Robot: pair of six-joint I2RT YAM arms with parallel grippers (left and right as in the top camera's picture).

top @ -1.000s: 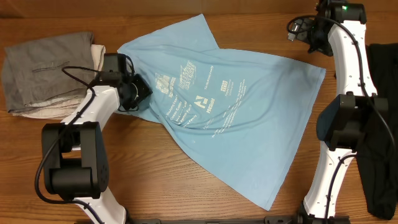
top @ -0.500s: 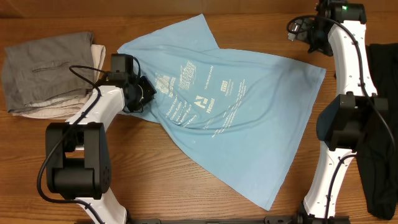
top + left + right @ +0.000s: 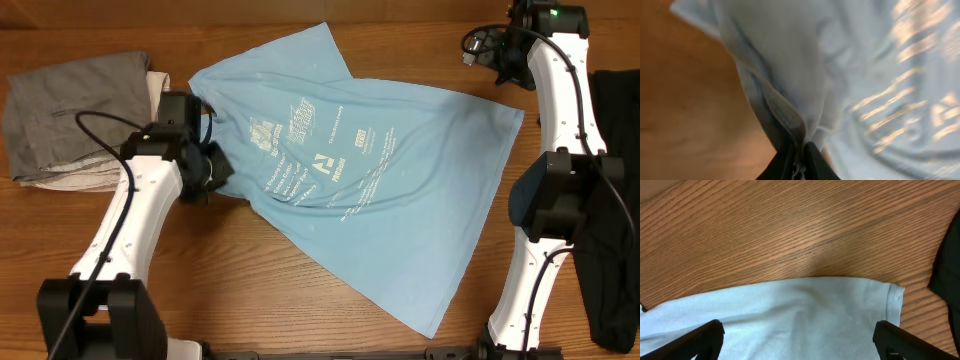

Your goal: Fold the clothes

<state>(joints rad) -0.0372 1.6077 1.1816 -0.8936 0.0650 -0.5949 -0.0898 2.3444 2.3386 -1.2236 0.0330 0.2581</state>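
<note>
Left fingers (image 3: 817,165) clenched on an edge of the light blue T-shirt (image 3: 380,190), left of centre in the overhead view. Right fingers (image 3: 695,342) spread wide, grasping nothing, above the shirt's upper right corner. Shirt lies spread across the bench (image 3: 250,290), print up, no fold visible. Looks barely started, every fold left to do. Grey pile (image 3: 70,115) sits upper left.
</note>
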